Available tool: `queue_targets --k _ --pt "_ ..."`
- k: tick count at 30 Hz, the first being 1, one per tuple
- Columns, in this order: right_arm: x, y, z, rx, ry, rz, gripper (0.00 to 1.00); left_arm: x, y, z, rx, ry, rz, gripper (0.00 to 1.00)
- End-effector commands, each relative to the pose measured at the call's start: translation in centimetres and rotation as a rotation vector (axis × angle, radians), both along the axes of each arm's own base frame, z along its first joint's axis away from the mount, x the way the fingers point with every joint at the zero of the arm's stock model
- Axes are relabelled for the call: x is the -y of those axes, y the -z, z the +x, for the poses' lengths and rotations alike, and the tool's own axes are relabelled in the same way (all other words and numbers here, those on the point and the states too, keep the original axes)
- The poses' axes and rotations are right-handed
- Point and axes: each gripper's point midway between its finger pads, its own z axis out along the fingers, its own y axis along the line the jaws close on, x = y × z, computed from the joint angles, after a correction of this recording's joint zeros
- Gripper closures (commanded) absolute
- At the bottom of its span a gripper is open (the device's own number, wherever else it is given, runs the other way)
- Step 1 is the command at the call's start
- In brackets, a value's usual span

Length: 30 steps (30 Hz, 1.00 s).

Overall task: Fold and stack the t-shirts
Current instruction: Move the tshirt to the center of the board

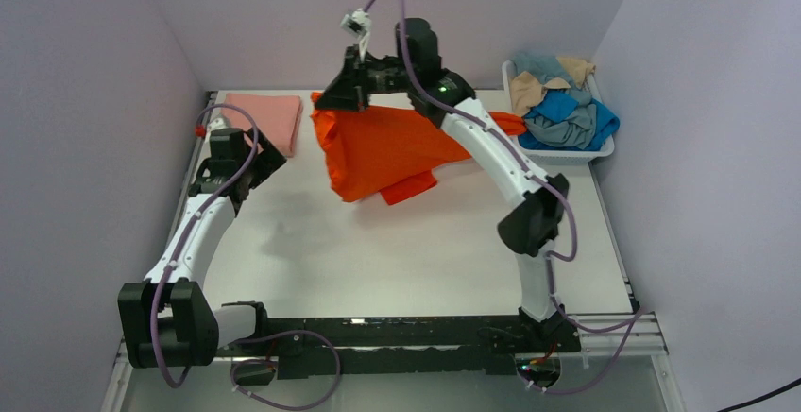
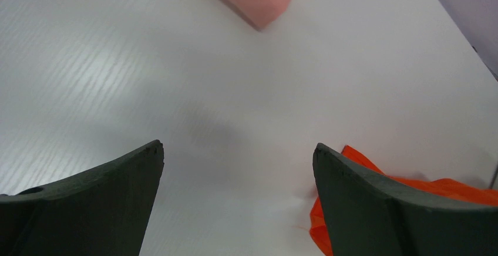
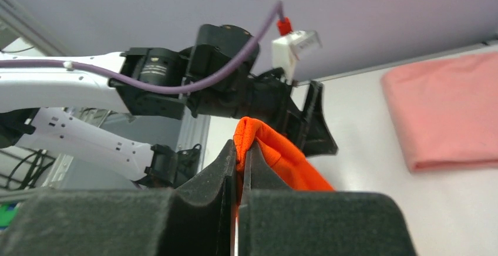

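Your right gripper is closed tight on an edge of the orange shirt and holds it up over the far middle of the table — the cloth hangs slanted, its long axis running toward the basket. Your left gripper is spread wide and holds nothing; the hanging corner lies to its right, nearer to this arm. Count: one orange shirt, one folded pink shirt at far left, one basket — its tangled shirts look like about four
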Motion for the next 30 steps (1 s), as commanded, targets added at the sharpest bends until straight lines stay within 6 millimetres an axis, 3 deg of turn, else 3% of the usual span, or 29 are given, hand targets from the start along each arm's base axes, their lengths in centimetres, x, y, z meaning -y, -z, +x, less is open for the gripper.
queue_targets --k 1,5,7,12,14,16,17,18,19,20,23,24,25,26,27,28,29,30 --pt "-0.8 -3.1 -2.6 0.043 -0.107 0.084 1.00 0.0 -1.0 -0.7 0.040 -0.005 -0.021 0.00" --pt "-2.1 -3.9 -3.9 0.075 -0.159 0.117 1.00 -0.8 -1.0 -1.3 0.025 -0.025 -0.003 0.01" --pt "-1.6 -3.3 -2.7 0.067 -0.111 0.101 1.00 -1.1 -1.0 -1.4 0.022 -0.030 0.007 0.01" --pt "3.4 -0.2 1.3 0.031 0.107 0.009 1.00 -1.1 -1.1 -1.7 0.001 -0.022 0.013 0.01" --pt "5.9 2.1 1.7 0.007 0.146 -0.050 1.00 -0.9 -1.1 -1.6 -0.006 -0.005 0.007 0.01" --pt "8.1 5.6 2.4 -0.015 0.236 -0.144 1.00 -0.5 -1.1 -1.5 -0.017 0.015 -0.002 0.01" --pt "9.3 7.7 2.6 -0.023 0.283 -0.202 1.00 -0.3 -0.9 -1.5 -0.027 0.023 -0.010 0.01" --pt "10.7 11.1 2.8 -0.056 0.339 -0.292 1.00 -0.1 -0.8 -1.4 -0.031 0.032 -0.019 0.01" --pt "12.0 12.3 3.3 -0.059 0.405 -0.338 1.00 0.1 -0.6 -1.3 -0.037 0.040 -0.028 0.01" --pt "13.7 15.3 3.4 -0.104 0.464 -0.417 1.00 0.3 -0.3 -1.2 -0.044 0.048 -0.036 0.00" --pt "18.5 21.1 4.6 -0.217 0.640 -0.559 0.98 1.0 0.8 -0.9 -0.071 0.085 -0.066 0.01" --pt "19.7 22.7 5.0 -0.248 0.676 -0.591 0.94 1.3 1.3 -0.9 -0.086 0.098 -0.073 0.01" --pt "20.5 23.9 5.2 -0.270 0.702 -0.617 0.80 1.5 1.7 -0.9 -0.102 0.107 -0.081 0.01" --pt "21.0 24.9 5.4 -0.286 0.721 -0.637 0.57 1.7 2.2 -1.0 -0.119 0.115 -0.087 0.00" --pt "21.4 25.5 5.7 -0.294 0.745 -0.650 0.28 1.8 2.5 -1.0 -0.132 0.120 -0.088 0.01" --pt "21.8 25.8 6.1 -0.293 0.772 -0.655 0.09 1.9 2.6 -1.1 -0.142 0.126 -0.086 0.01" --pt "22.1 25.5 6.4 -0.280 0.801 -0.654 0.01 2.0 2.7 -1.2 -0.151 0.125 -0.081 0.01" --pt "22.5 25.1 6.7 -0.262 0.836 -0.649 0.00 1.8 2.6 -1.3 -0.152 0.116 -0.071 0.01"
